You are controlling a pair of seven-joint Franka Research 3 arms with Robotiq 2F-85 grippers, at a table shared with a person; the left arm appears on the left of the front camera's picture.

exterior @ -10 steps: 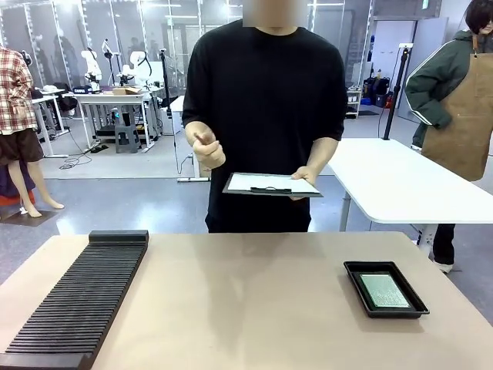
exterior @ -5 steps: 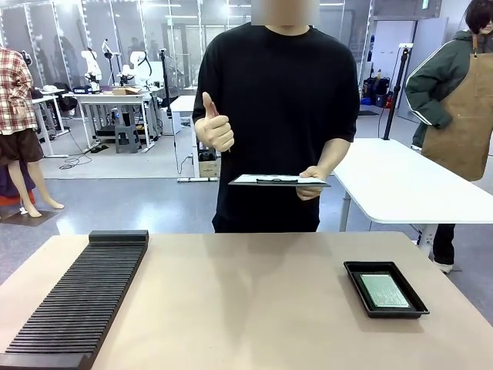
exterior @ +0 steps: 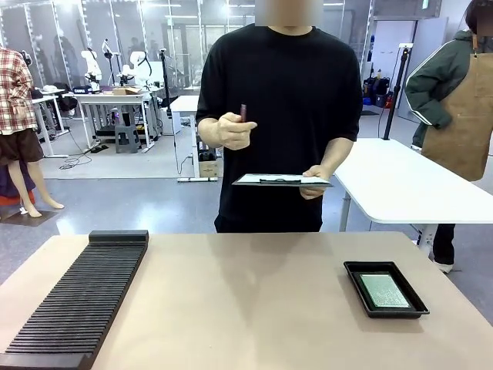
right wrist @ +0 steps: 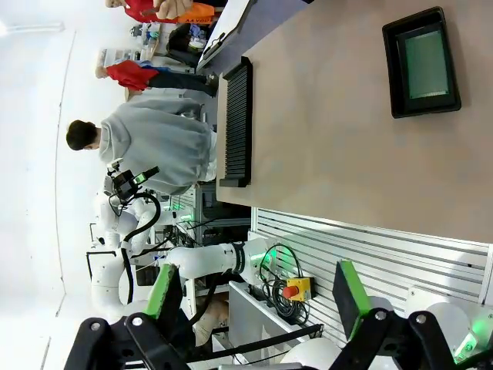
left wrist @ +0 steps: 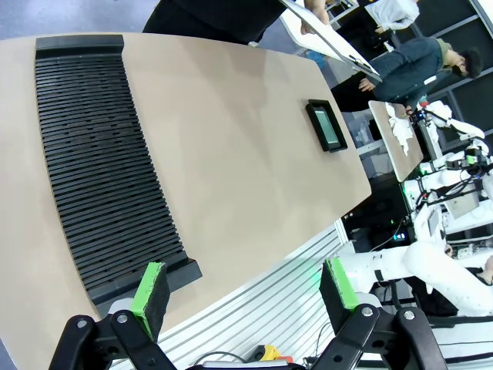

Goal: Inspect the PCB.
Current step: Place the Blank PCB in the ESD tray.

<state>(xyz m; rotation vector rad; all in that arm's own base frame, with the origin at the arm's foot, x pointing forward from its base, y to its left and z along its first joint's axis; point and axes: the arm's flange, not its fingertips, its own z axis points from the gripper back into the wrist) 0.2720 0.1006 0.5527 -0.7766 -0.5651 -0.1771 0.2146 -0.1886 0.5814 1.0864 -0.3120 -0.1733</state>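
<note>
Now PCB (exterior: 384,290) flat in black tray (exterior: 362,292), person holding clipboard (exterior: 282,180)

A pale grey-green, finely patterned PCB (exterior: 384,290) lies in a black tray (exterior: 361,293) on a beige table (exterior: 246,308), beside a black ribbed rack (exterior: 77,301); the clipboard (exterior: 282,181) bears white paper.
</note>
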